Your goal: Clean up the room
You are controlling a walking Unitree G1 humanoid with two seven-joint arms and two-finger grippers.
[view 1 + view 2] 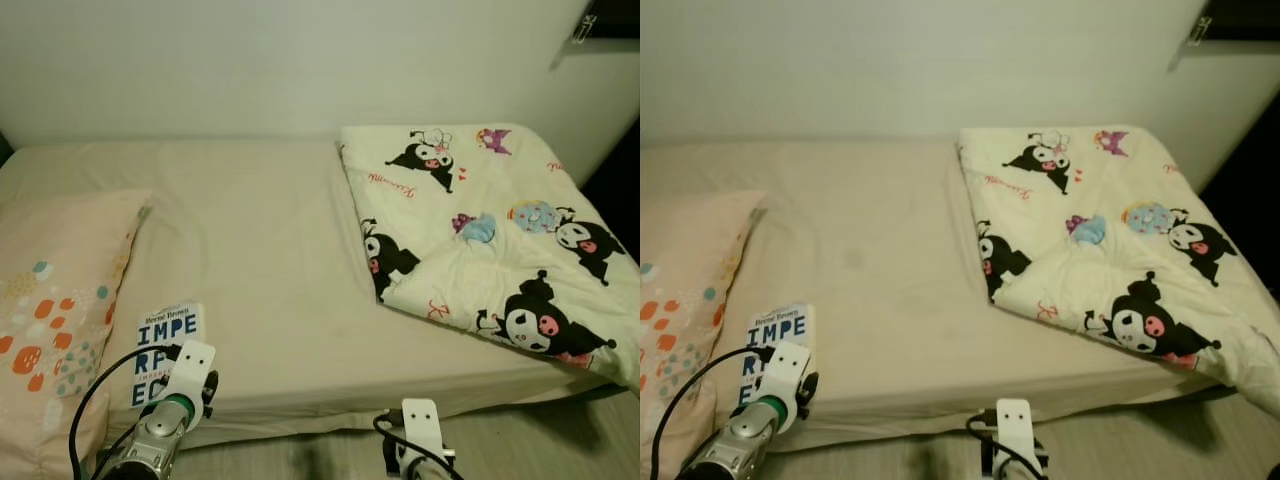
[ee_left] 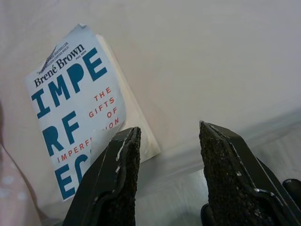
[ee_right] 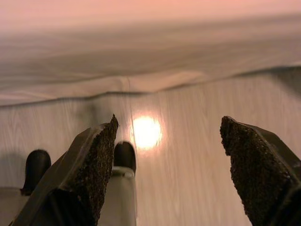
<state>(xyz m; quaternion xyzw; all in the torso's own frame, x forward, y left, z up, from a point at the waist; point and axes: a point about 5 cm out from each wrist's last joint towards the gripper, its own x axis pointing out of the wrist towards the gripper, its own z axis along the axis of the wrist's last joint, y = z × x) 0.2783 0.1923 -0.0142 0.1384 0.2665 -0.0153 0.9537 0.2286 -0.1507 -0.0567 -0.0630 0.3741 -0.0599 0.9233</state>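
Observation:
A white paperback book [image 1: 165, 345] with big blue letters lies flat on the beige bed [image 1: 260, 260], close to its front edge and beside the pillow [image 1: 55, 300]. In the left wrist view the book [image 2: 77, 122] lies just beyond my left gripper [image 2: 167, 141], which hangs open above the bed's edge, one finger [image 2: 115, 183] overlapping the book's corner. My left arm [image 1: 170, 410] reaches up from below towards it. My right gripper [image 3: 169, 136] is open, high above the wooden floor [image 3: 188, 155] in front of the bed.
A cream cartoon-print blanket [image 1: 480, 230] lies folded over the right half of the bed, hanging over the front right corner. A white wall [image 1: 300, 60] backs the bed. The robot's feet [image 3: 124, 155] show on the floor below the right gripper.

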